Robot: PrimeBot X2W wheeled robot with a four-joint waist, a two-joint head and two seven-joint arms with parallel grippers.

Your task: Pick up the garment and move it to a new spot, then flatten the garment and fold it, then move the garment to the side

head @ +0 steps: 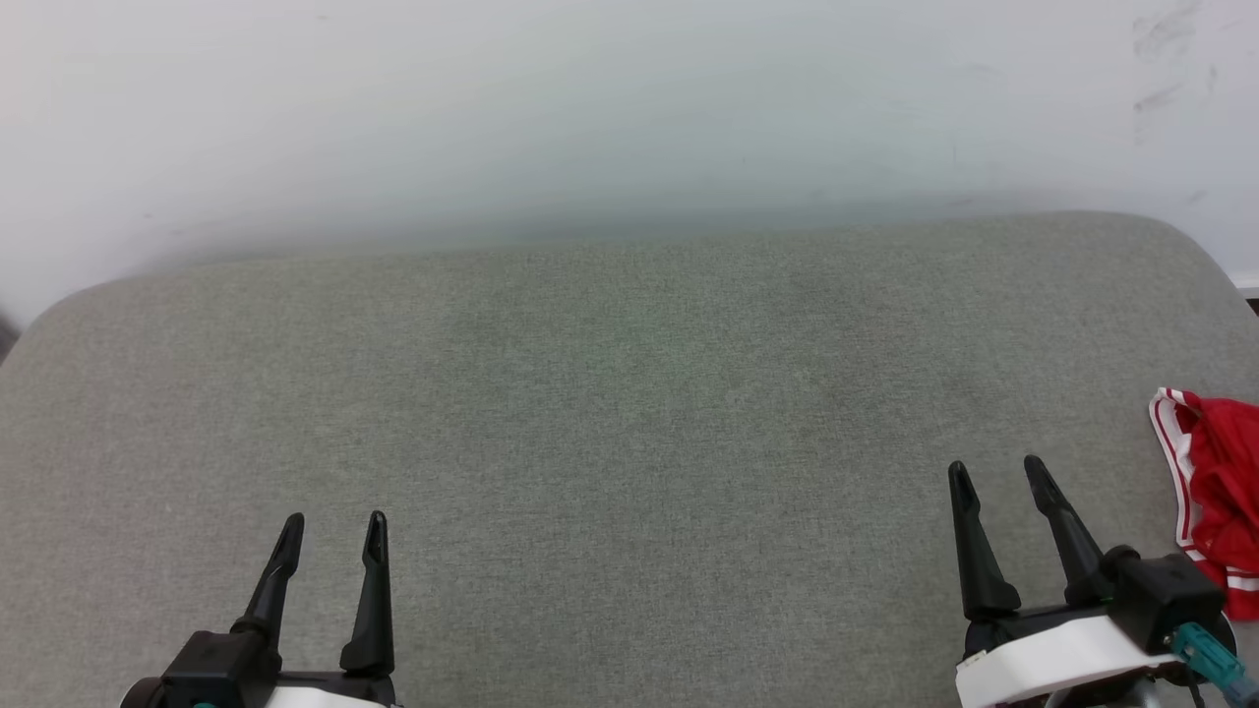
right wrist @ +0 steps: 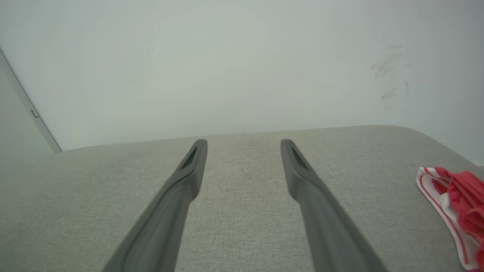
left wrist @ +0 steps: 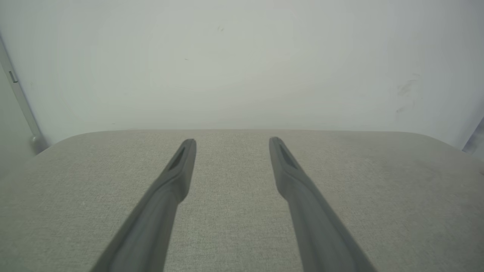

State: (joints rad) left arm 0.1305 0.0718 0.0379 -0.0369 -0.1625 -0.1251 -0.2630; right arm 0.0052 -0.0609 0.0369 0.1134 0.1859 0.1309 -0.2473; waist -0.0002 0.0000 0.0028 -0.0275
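Left gripper (head: pixel 335 518) and right gripper (head: pixel 994 464) were raised, fingers spread, nothing held; looked like a neutral pose. Garment (head: pixel 1220 482) lay bunched at the grey cushion's (head: pixel 629 393) right edge, just beside the right gripper, partly cut off. That fits either awaiting pickup or set aside. Open room mid-cushion; wall (head: pixel 590 118) bounded the far edge.

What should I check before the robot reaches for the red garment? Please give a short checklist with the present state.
1. Right gripper open and empty: ok.
2. Left gripper open and empty: ok.
3. Garment whole in head view: not ok, cut by the right edge.
4. Garment flat: not ok, bunched.
5. Garment on the Right gripper's side: ok.
6. Which face of the Garment is up: cannot tell.
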